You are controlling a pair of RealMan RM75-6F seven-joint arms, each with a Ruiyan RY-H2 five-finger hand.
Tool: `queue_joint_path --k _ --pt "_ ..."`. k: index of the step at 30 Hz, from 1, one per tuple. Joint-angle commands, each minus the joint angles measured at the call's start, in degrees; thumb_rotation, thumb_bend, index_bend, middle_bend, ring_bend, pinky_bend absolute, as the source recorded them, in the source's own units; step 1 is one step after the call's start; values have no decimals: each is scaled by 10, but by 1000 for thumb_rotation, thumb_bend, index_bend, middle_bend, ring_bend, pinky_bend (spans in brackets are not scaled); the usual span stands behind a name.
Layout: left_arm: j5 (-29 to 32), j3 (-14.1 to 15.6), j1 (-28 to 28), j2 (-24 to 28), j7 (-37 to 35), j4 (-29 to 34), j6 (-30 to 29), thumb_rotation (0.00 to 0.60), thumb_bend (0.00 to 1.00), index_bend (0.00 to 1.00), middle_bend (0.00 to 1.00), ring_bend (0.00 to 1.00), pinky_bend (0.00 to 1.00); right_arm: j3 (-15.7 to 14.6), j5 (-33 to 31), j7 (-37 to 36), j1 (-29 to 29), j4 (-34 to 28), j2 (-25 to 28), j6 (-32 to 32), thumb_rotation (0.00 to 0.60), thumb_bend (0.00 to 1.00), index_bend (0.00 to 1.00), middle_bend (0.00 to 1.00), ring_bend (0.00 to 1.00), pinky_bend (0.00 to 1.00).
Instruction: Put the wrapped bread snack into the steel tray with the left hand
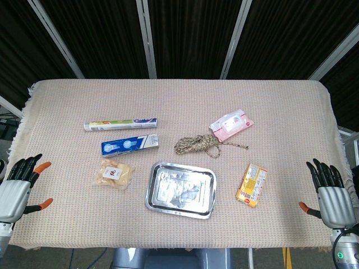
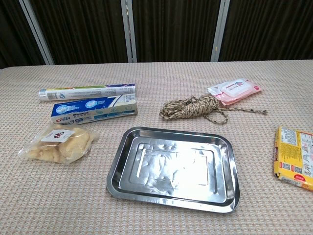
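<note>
Left hand (image 1: 15, 188) open and empty at the near-left table edge; snack (image 1: 114, 174) lies inboard of it, just left of the tray (image 1: 208, 206), far from the open, empty right hand (image 1: 331, 193).

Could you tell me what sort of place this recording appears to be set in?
Probably a lab test bench: a cloth-covered table before dark panelled walls, with unrelated household items laid out, like the steel tray, rope coil and wrapped bread snack.
</note>
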State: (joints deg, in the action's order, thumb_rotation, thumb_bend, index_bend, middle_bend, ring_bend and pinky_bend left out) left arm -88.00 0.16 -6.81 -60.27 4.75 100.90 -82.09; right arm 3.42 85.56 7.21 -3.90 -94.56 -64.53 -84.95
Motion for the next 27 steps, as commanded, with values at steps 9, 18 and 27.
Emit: queue_joint_path --k 9,18,27 --pt "-2 4 6 0 -4 0 -6 600 45 160 0 0 0 -1 7 -5 0 2 0 -3 600 0 7 0 0 0" --pt "-7 6 12 2 -8 -1 -14 600 47 159 0 0 0 -2 12 -10 2 3 1 -8 600 0 7 0 0 0" --pt "-11 5 4 1 -1 1 -4 600 46 160 0 0 0 -2 11 -17 4 8 0 -10 600 0 7 0 0 0"
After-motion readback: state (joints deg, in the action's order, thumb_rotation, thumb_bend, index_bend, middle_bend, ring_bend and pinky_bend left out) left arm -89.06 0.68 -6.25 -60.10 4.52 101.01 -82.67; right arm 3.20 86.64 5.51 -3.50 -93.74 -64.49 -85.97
